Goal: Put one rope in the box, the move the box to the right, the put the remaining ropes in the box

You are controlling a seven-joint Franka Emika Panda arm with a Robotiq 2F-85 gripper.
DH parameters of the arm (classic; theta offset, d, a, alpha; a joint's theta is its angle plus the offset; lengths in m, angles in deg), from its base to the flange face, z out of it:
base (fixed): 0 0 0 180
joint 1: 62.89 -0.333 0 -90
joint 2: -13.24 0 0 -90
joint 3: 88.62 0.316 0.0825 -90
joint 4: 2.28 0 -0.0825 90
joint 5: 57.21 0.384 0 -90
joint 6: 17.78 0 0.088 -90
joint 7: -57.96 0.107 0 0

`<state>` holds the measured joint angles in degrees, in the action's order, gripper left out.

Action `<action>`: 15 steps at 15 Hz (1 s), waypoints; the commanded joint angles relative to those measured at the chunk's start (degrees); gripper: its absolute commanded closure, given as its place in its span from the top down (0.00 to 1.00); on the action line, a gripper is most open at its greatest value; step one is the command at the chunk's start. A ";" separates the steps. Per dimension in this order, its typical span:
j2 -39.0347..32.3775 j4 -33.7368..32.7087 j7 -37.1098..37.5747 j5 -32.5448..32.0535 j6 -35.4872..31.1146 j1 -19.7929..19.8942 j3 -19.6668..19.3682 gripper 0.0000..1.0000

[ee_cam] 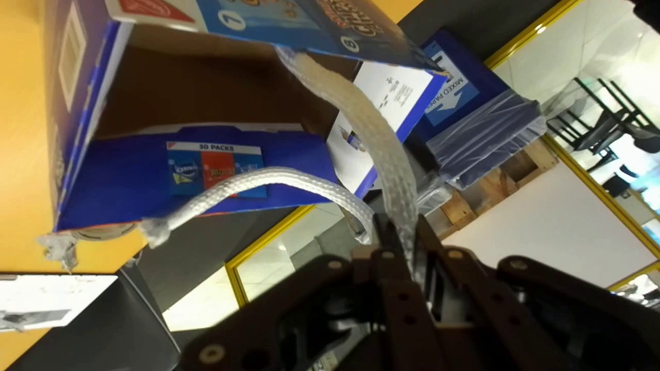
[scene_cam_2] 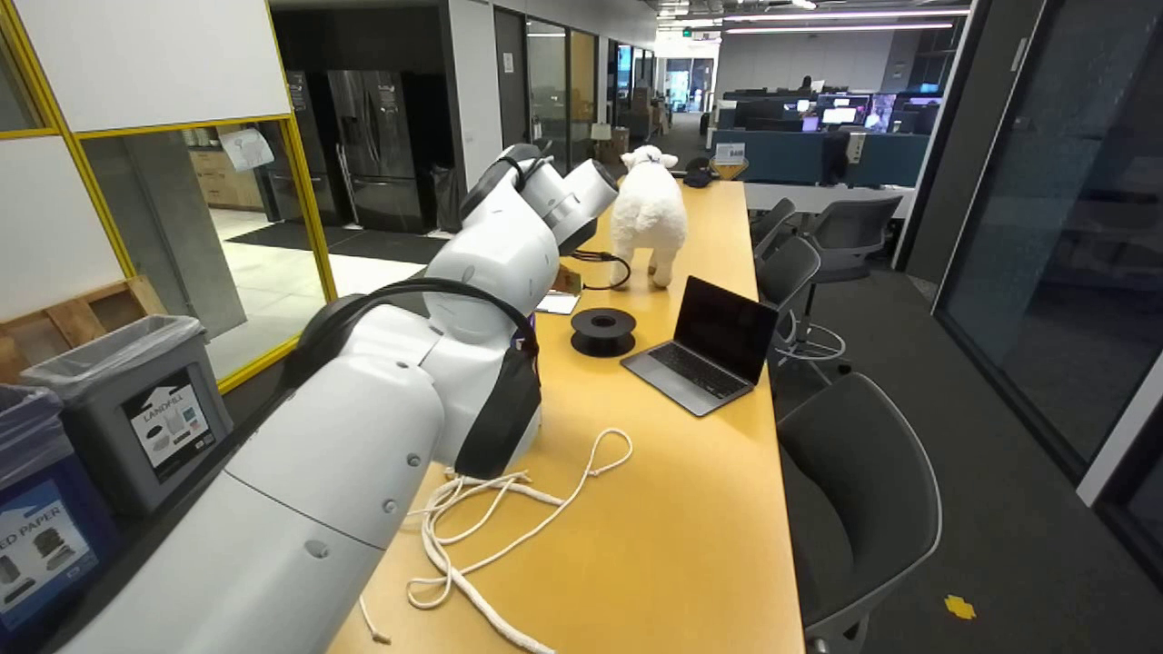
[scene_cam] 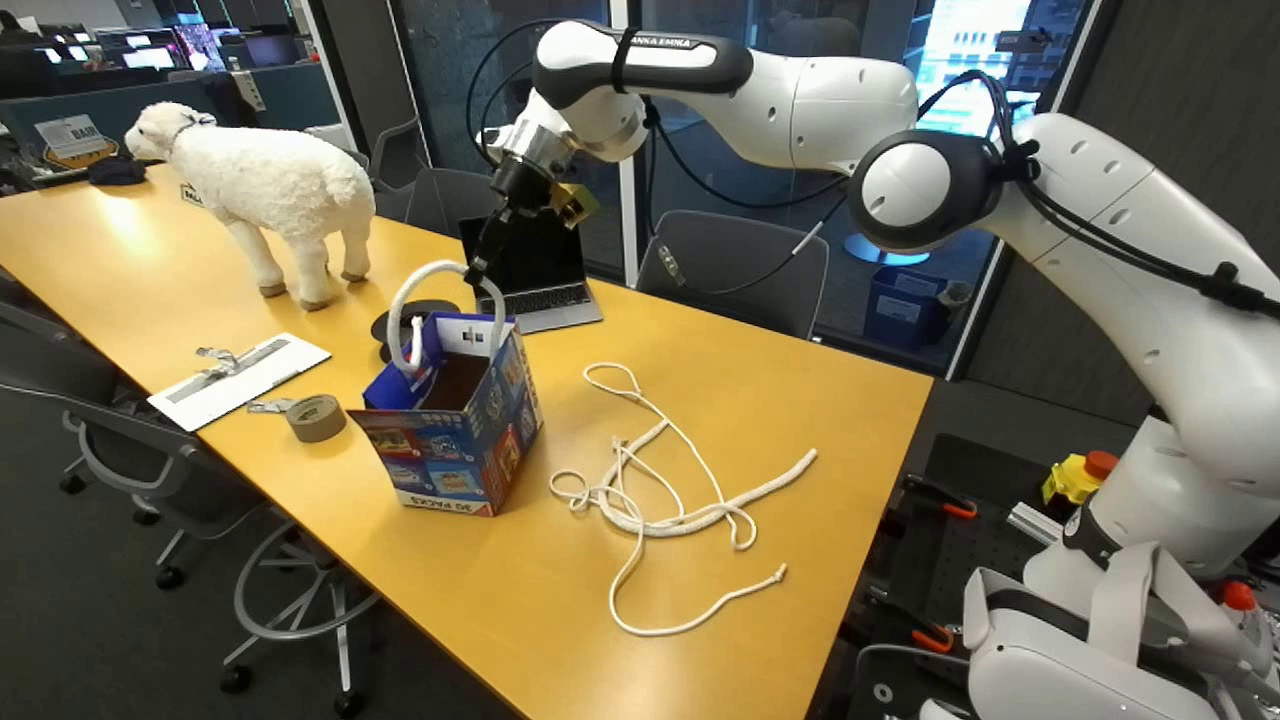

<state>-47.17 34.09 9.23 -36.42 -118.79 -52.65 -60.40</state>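
Note:
The box (scene_cam: 450, 460), blue with printed snack pictures, stands open-topped on the table; its inside and blue flap (ee_cam: 136, 185) show in the wrist view. My gripper (scene_cam: 477, 272) is above the box's far edge, shut on a thick white rope (scene_cam: 398, 315). In the wrist view the gripper (ee_cam: 402, 224) pinches this rope (ee_cam: 361, 116); one stretch runs down into the box, and another arcs across the flap to a taped end. Another thick white rope (scene_cam: 765, 490) and thin white rope (scene_cam: 660, 633) lie tangled on the table beside the box. The arm hides the gripper in an exterior view.
An open laptop (scene_cam_2: 700, 368) and a black spool (scene_cam_2: 603, 332) stand behind the box. A tape roll (scene_cam: 316, 418) and a white board (scene_cam: 240, 380) lie beside it. A plush sheep (scene_cam: 270, 185) stands farther along the table. Chairs line the table's sides.

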 commanded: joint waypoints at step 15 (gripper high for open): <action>-13.39 -3.71 -14.76 8.46 2.27 -1.06 8.75 0.09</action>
<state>-58.57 33.94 -5.09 -28.72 -118.17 -52.96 -52.92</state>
